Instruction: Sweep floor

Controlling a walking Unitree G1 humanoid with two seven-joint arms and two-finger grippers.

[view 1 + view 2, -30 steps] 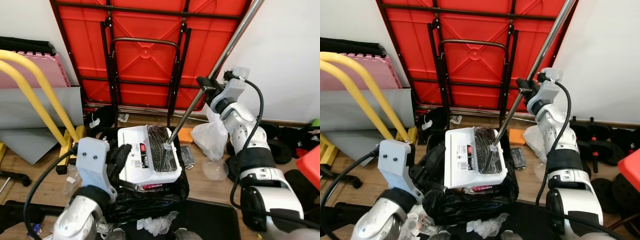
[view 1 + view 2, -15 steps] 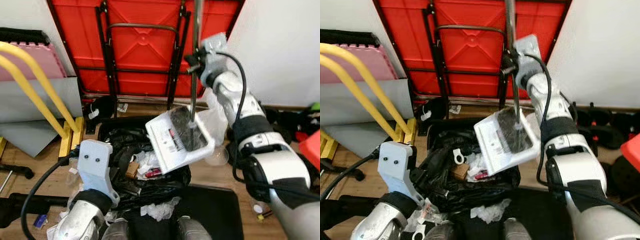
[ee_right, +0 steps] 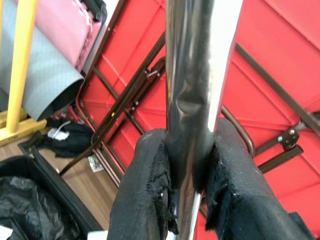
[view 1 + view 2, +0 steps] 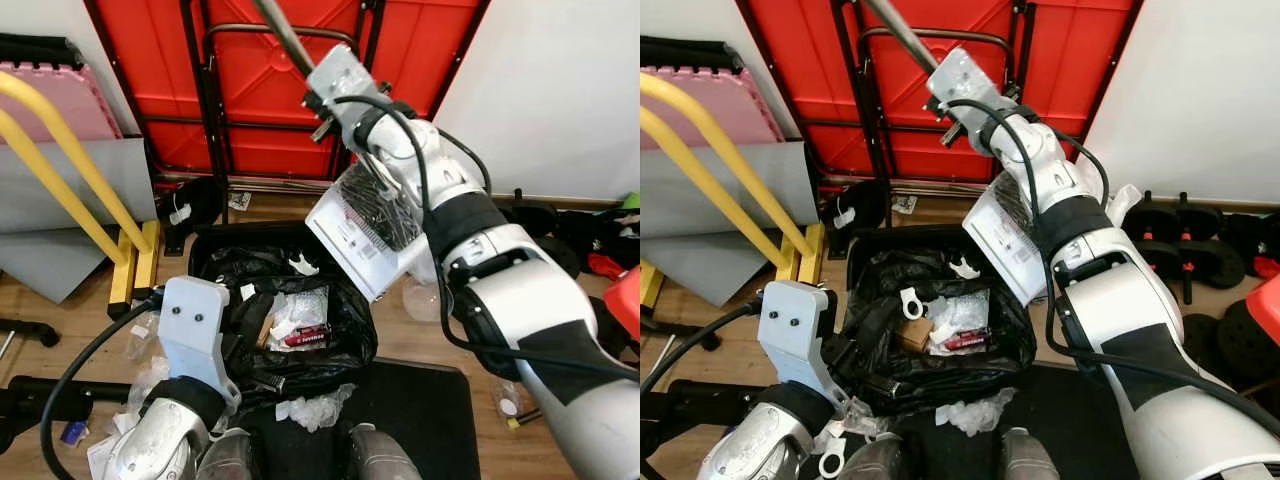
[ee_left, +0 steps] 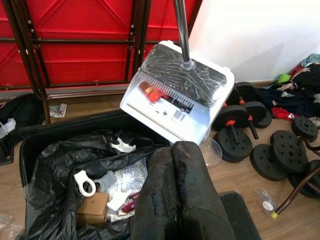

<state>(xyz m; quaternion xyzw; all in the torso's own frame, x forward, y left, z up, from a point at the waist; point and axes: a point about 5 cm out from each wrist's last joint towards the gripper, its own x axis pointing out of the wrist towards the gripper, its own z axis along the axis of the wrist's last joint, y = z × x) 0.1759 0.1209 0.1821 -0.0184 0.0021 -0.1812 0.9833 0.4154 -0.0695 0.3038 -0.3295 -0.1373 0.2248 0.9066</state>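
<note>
Right gripper (image 3: 192, 200): clenched on the pole (image 3: 197, 75) of the dustpan (image 5: 175, 102), which hangs tilted above the bin bag's (image 5: 55, 165) far edge (seemingly for emptying sweepings). Left gripper (image 5: 175, 190): fingers pressed together, grasping nothing, beside the bag.

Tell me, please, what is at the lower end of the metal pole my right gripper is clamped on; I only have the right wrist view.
Observer: A white dustpan. The right gripper holds its pole so the pan hangs tilted, off the floor.
Operator: Thank you. Where is it relative to the black bag?
Observer: By the right rim of the open black bin bag, which holds a cardboard box and a white tape ring.
Operator: And the left gripper?
Observer: The left gripper is shut, at the bag's near side.
</note>
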